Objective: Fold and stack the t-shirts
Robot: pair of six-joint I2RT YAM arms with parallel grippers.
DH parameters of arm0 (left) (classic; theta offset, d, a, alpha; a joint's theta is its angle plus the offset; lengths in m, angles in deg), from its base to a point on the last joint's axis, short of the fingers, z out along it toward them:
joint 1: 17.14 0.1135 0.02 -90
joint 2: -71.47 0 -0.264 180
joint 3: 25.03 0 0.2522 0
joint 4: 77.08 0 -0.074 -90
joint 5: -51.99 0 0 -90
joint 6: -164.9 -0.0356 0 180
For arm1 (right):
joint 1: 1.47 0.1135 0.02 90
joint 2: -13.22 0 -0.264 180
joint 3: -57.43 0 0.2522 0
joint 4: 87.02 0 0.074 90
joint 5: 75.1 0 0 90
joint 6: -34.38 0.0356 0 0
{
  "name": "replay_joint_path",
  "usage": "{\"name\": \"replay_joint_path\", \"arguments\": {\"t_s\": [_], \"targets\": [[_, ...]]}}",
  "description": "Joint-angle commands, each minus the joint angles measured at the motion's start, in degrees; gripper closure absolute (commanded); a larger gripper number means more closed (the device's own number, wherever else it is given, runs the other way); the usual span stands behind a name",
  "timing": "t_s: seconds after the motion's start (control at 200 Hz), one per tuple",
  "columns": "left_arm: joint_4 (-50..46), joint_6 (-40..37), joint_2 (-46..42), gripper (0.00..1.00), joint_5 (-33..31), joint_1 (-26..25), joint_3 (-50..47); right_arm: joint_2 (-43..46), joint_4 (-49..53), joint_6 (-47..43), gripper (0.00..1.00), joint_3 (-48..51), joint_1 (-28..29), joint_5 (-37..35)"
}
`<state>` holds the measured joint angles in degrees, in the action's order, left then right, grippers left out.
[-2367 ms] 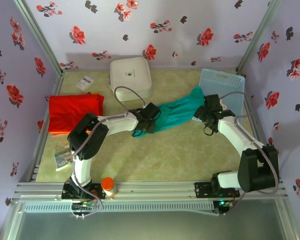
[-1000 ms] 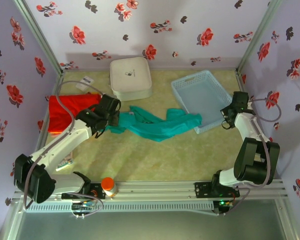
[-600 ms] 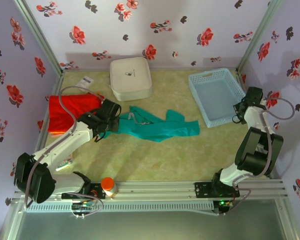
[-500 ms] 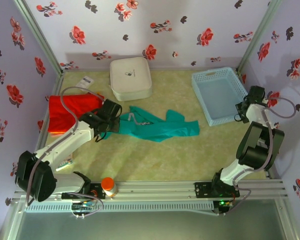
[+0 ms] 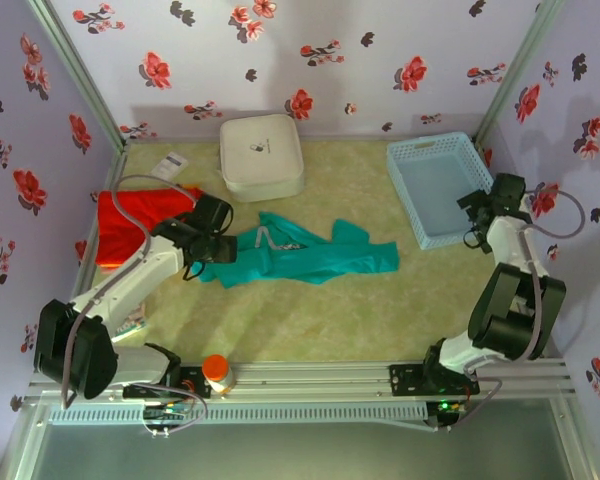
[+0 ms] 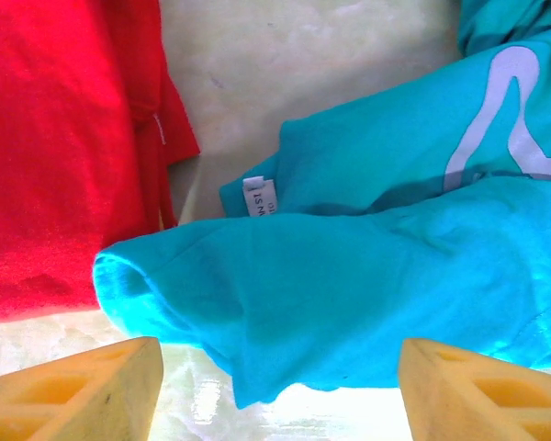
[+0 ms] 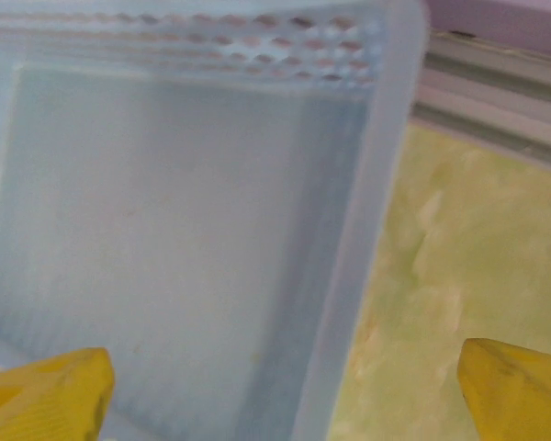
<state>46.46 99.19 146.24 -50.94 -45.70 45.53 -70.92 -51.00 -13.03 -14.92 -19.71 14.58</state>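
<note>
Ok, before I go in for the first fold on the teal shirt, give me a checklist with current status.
1. Left gripper open, nothing clamped: ok.
2. Right gripper open: ok.
3. Right gripper clear of the light-blue basket: not ok, its rim sits between the open fingers in the wrist view.
4. Teal t-shirt spread flat: not ok, bunched and twisted.
5. Red t-shirt neatly folded: cannot tell, the left arm covers part.

The teal t-shirt point(image 5: 298, 253) lies crumpled and stretched out mid-bench. The red t-shirt point(image 5: 135, 222) lies flat at its left end, just beside it.
</note>
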Motion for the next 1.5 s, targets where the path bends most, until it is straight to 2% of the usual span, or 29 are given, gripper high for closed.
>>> {"name": "replay_joint_path", "arguments": {"t_s": [0.0, 0.1, 0.23, 0.37, 0.47, 0.635, 0.83, 1.155, 1.36, 1.495], "targets": [[-2.82, 2.62, -2.98, 0.3, 3.81, 0.56, -1.6, 5.37, 3.22, -4.97, 0.01, 2.65, 4.85, 2.24], [-3.54, 4.88, -5.23, 0.31, 7.16, 0.46, -4.54, 9.92, 3.37, -6.08, 0.01, 5.96, 9.23, 4.24], [-0.46, 10.6, -10.31, 0.38, 13.51, -0.31, -10.66, 14.56, 3.22, -6.29, 0.01, 9.85, 15.6, 5.7], [5.14, 17.29, -14.07, 0.43, 15.0, -2.06, -19.25, 14.75, 3.68, -6.37, 0.02, 11.86, 20.31, 6.96], [10.63, 19.67, -13.44, 0.45, 15.66, -2.62, -23.07, 14.18, 2.62, -5.85, 0.04, 13.85, 21.45, 7.21], [18.49, 20.89, -10.33, 0.45, 12.78, -2.56, -26.16, 14.04, 2.86, -5.95, 0.08, 15.29, 22.72, 6.73], [26.44, 19.87, -6.18, 0.5, 10.5, -2.12, -26.53, 13.57, 3.84, -6.16, 0.11, 16.36, 23.38, 7.52], [28.9, 16.31, 0.07, 0.58, 8.86, -0.49, -25.75, 12.42, 3.93, -6.06, 0.12, 16.93, 23.51, 7.55], [27.89, 15.57, 1.71, 0.74, 8.88, -0.01, -25.06, 11.05, 4.56, -6.51, 0.16, 16.37, 23.75, 8.2], [24.75, 14.47, 0.55, 0.9, 8.77, -0.08, -23.55, 8.71, 3.94, -6.53, 0.2, 16.24, 24.88, 9.27]]}}
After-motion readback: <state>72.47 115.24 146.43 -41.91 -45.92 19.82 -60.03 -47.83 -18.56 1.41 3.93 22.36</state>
